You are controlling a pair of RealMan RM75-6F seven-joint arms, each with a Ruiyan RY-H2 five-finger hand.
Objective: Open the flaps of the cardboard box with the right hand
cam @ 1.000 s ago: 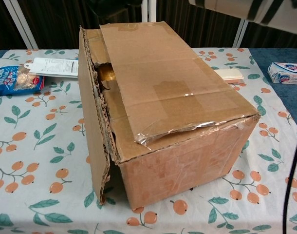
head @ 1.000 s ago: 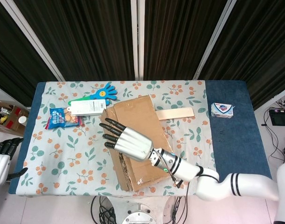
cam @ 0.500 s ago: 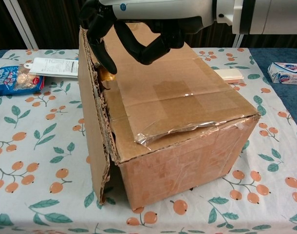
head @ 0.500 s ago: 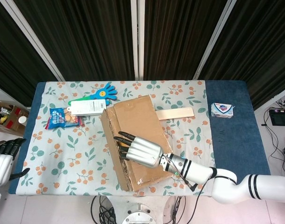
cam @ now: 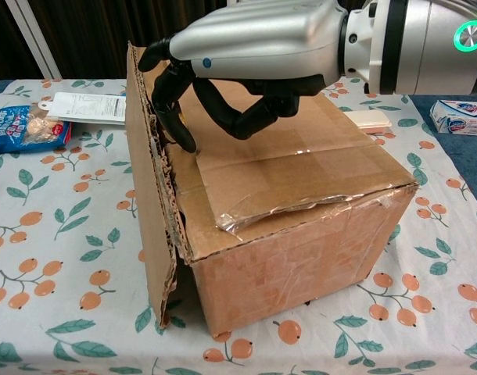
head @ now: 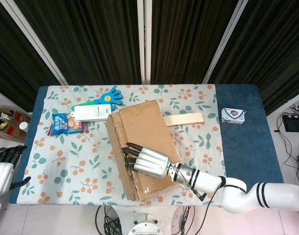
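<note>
The cardboard box (cam: pixel 285 203) sits mid-table. The right hand (cam: pixel 246 55) curls its fingers (cam: pixel 176 117) at the top flap's (cam: pixel 270 141) torn left edge, gripping nothing yet. Cardboard looks stiff, light; lift there.

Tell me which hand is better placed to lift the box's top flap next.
Right. The right hand hangs over the cardboard box, fingertips at the flap's edge; the left hand sits off the table's corner.
</note>
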